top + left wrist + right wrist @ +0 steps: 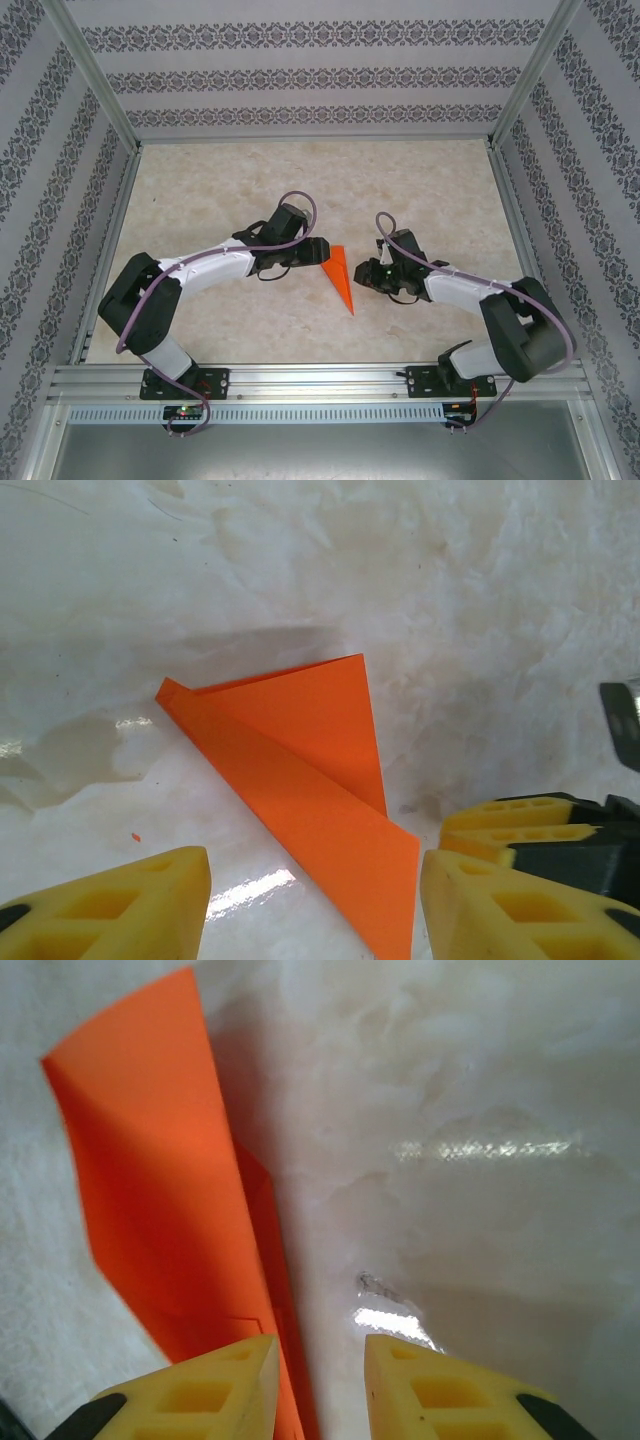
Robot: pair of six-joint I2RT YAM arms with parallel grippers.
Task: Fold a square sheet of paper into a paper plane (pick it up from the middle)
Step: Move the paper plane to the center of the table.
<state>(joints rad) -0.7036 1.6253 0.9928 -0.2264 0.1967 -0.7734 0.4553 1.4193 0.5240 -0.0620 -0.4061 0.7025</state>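
The plane (340, 278) lies on the bench (230, 190) between the left hand (315, 880) and right hand (320, 1355), both open, holding nothing; best pin one end and press along the crease, not drag

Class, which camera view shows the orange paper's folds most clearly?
The left wrist view: nearly all the orange paper shows, overlapping layers distinct. In top external it is a small wedge; right wrist crops it close up.
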